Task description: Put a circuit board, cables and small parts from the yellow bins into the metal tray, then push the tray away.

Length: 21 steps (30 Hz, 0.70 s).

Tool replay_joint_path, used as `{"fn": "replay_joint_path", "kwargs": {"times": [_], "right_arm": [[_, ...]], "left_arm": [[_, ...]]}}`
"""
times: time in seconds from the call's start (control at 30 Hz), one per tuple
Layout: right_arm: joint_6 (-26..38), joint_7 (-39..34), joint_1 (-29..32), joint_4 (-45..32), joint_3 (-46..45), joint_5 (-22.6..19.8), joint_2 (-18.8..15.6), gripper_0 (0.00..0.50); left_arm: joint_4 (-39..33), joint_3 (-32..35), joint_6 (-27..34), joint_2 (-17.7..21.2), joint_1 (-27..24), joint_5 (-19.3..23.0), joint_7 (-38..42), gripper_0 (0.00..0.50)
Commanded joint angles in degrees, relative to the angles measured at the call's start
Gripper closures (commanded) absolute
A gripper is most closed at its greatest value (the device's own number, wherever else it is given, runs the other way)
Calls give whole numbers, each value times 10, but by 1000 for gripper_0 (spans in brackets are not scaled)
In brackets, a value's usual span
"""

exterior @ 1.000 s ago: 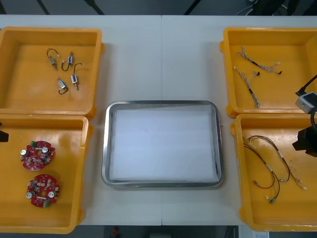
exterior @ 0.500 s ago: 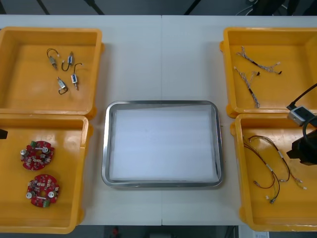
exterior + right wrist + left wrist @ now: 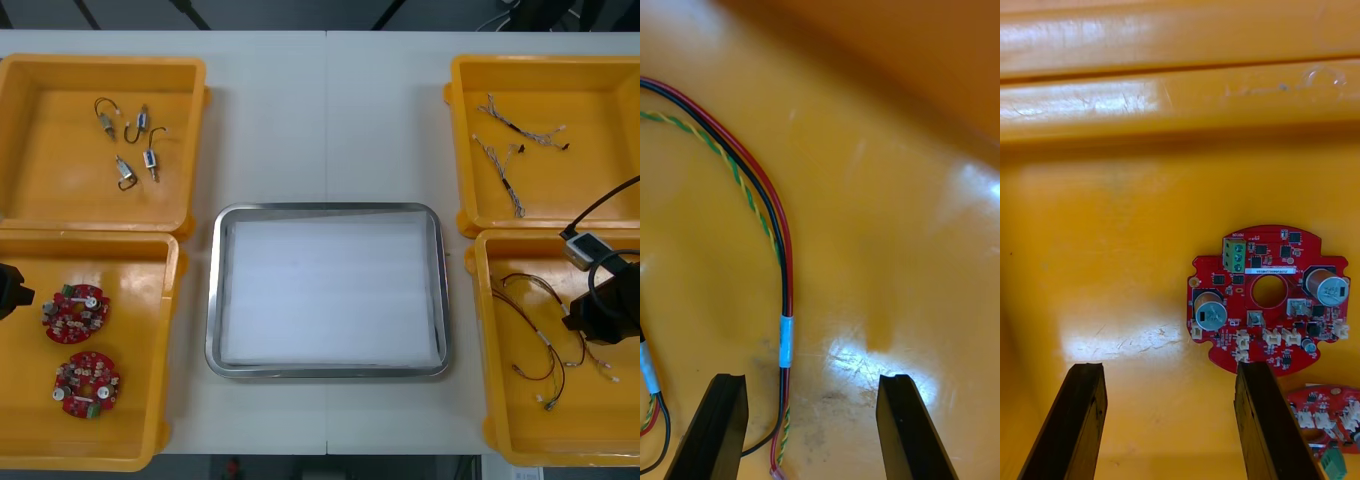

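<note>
Red and black cable [image 3: 785, 285] just inside the spread right claw [image 3: 811, 386].

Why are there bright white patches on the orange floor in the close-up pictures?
That's glare off shiny plastic: in the right wrist view, on the bin floor by the open right gripper and the cable; in the left wrist view, streaks along the bin wall, above the open left gripper.

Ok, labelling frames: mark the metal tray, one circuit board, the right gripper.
metal tray [image 3: 212, 300], front view, left rim.
circuit board [image 3: 1240, 279], left wrist view, beside its hole.
right gripper [image 3: 812, 386], right wrist view, midway between fingertips.
</note>
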Motion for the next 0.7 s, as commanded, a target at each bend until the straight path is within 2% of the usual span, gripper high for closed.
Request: {"fn": "replay_joint_path", "kwargs": {"times": [0.03, 0.53, 0.7], "right_arm": [[-5, -13, 5, 0, 12, 9, -16, 0], [-4, -16, -5, 11, 16, 29, 12, 0], [2, -18, -11, 11, 16, 33, 20, 0]], "left_arm": [[19, -27, -14, 25, -31, -9, 14, 0], [33, -27, -15, 17, -32, -14, 12, 0], [36, -43, -23, 13, -36, -29, 14, 0]]}}
